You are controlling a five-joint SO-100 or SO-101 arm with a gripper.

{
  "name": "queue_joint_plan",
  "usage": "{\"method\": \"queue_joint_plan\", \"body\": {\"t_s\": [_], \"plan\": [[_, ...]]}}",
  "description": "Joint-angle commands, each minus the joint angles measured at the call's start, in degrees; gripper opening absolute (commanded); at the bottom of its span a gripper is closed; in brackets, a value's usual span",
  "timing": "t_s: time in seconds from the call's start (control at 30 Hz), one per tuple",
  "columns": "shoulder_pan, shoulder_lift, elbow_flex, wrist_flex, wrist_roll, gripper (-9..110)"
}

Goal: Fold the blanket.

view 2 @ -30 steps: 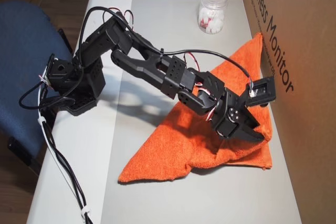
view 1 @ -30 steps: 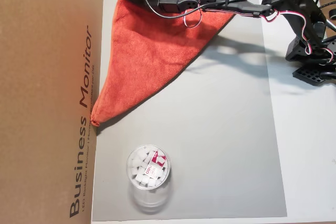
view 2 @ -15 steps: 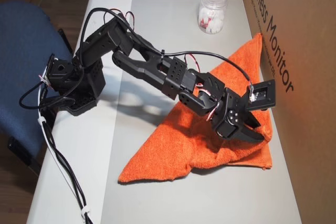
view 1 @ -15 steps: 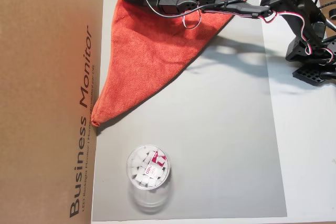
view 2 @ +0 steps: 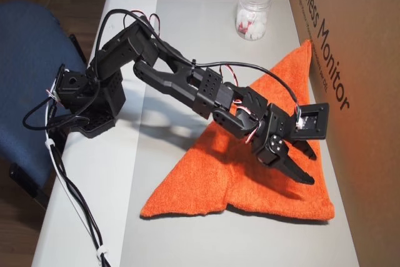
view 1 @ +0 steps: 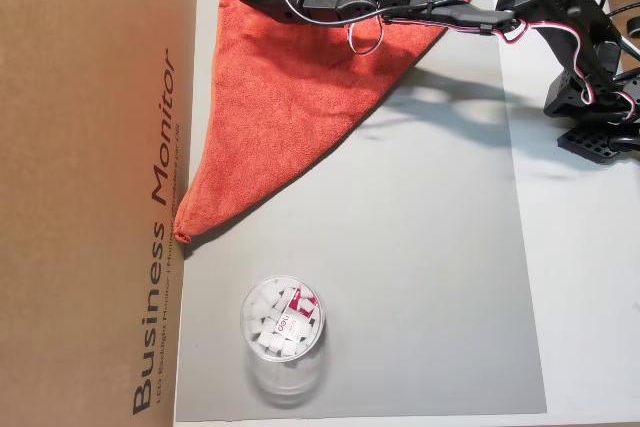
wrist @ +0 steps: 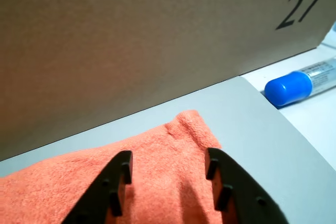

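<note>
Lying as a triangle on the grey mat (view 1: pixel 420 277), the blanket (view 1: pixel 285 97) rests beside the cardboard box (view 1: pixel 90 187) — its far corner shows in the wrist view. The gripper (wrist: pixel 169 167) hovers above it, jaws parted and holding nothing. A plastic jar (view 1: pixel 283 325) stands well apart.

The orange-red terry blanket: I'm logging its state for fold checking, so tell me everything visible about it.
The orange-red terry blanket lies flat on the grey mat as a triangle, apparently doubled over: a layered edge shows along its near side in an overhead view. One long edge runs beside the brown cardboard box. The pile looks soft and looped, with a darker hemmed border. The black gripper hangs open over one corner, fingers apart, holding nothing. The clear plastic jar stands apart from it.
</note>
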Motion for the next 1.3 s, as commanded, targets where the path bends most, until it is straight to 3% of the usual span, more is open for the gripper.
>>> {"method": "queue_joint_plan", "body": {"t_s": [0.0,0.27,0.67,1.27], "plan": [[-0.35,1.58,-2.46,-0.70,-0.62,14],[-1.32,4.48,-2.02,0.53,-0.79,14],[-0.70,18.19,4.92,17.14,0.62,14],[2.37,44.12,22.85,27.69,16.52,14]]}}
